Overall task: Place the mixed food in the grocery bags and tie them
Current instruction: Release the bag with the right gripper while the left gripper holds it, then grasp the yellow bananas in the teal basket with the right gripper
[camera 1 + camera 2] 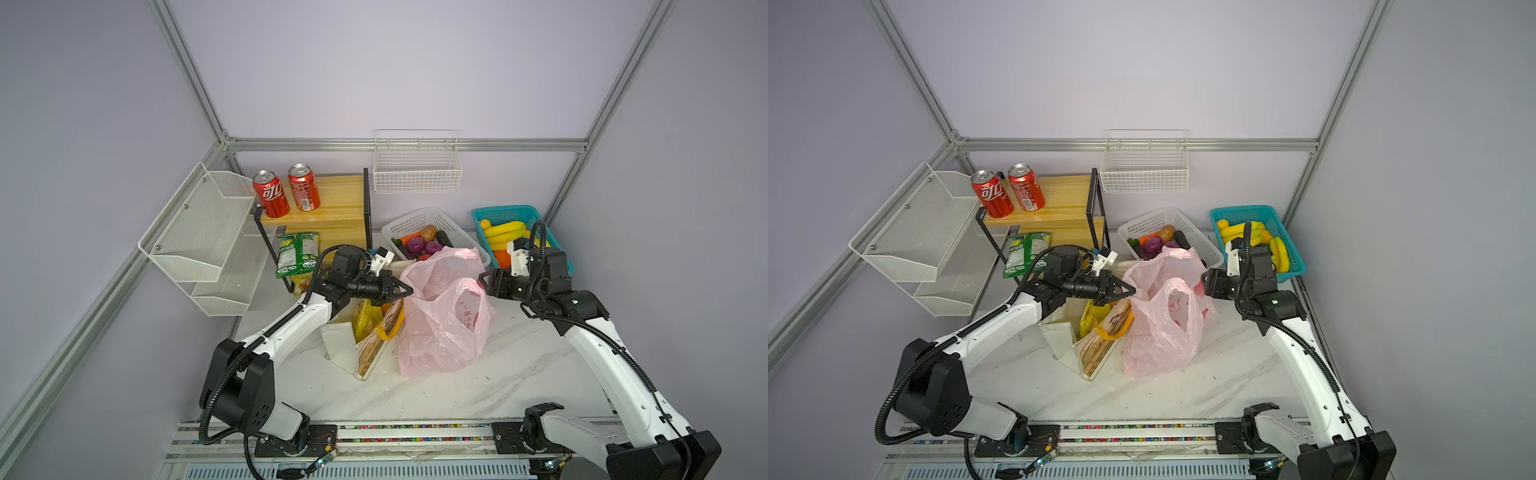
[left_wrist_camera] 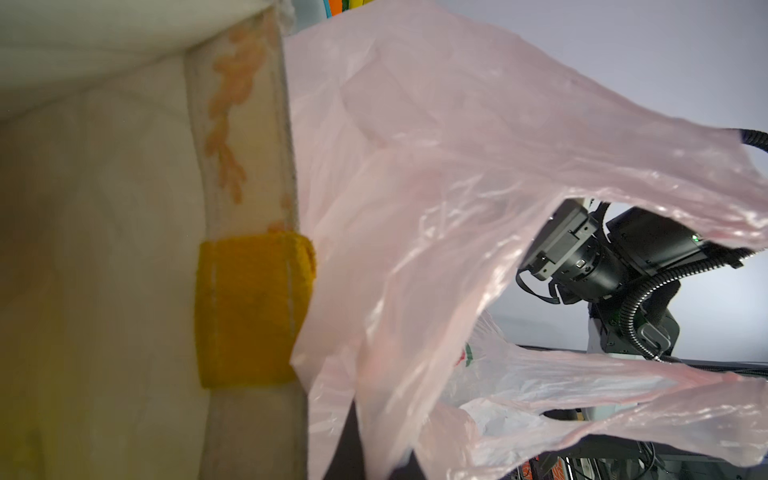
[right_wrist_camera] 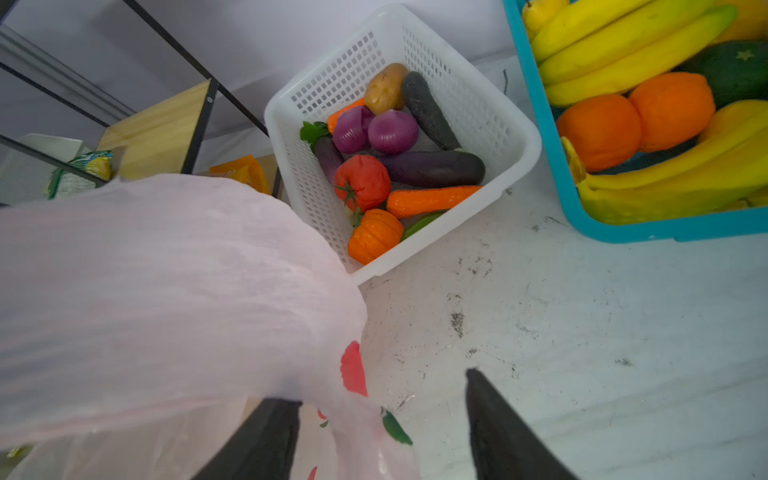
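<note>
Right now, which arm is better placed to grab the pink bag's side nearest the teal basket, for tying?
Right. The right pincer is open beside the pink bag, with plastic lying across it. The left pincer is shut, apparently pinching the bag's opposite edge.

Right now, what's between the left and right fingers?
The pink plastic bag fills the gap between the left fingers and the right fingers; both top views show it.

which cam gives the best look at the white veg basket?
Right wrist view: the white basket is close and almost fully visible, its vegetables individually distinct. In both top views the basket is small at the back, its near corner hidden behind the pink bag. The left wrist view does not show it.
</note>
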